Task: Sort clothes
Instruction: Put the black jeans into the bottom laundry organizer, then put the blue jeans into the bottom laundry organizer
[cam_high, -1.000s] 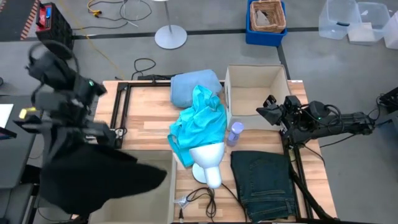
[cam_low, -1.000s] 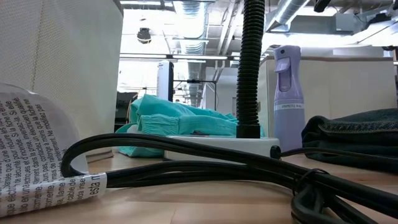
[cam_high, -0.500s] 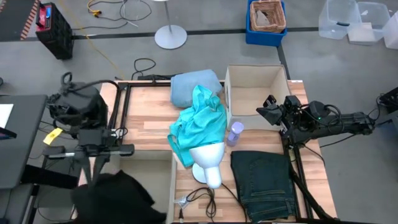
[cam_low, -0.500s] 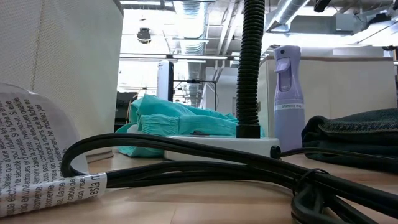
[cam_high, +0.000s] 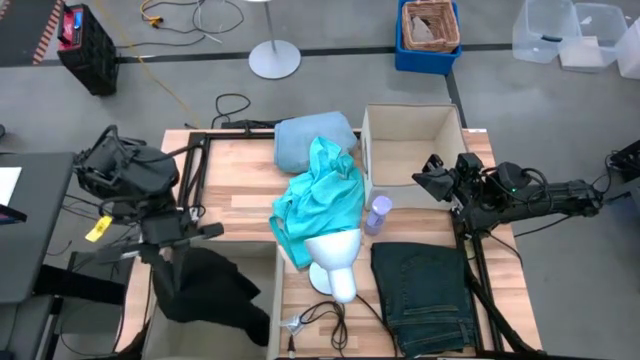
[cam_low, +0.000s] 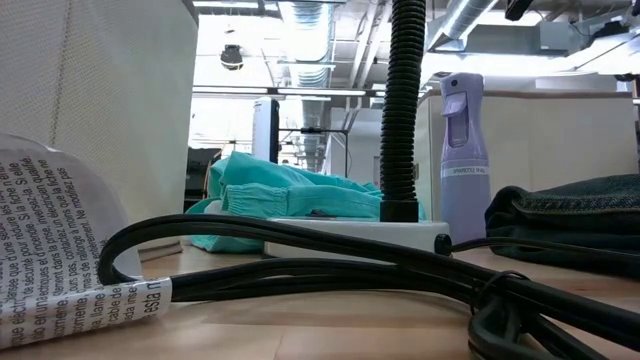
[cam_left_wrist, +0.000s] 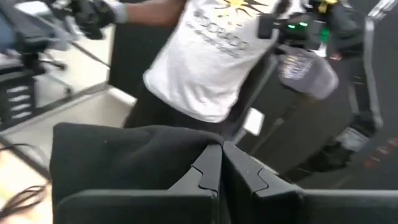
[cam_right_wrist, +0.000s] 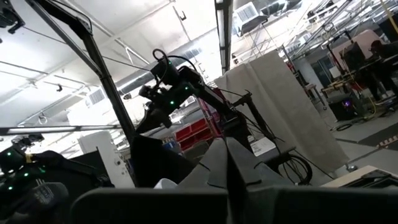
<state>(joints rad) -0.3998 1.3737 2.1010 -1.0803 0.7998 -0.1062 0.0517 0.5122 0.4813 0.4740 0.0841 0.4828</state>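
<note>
Black garment (cam_high: 205, 290): hung from left end effector (cam_high: 160, 252), fingers pinched on it, left of the white lamp head (cam_high: 335, 262). Right end effector (cam_high: 432, 180): pressed together, empty, right of the head, above jeans (cam_high: 425, 295).

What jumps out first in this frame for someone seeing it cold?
The black garment hangs from the left gripper at the table's left edge. Mid-table, the bright teal shirt lies behind the white lamp head, with the folded jeans to its right. The right gripper waits by the cardboard box.
</note>
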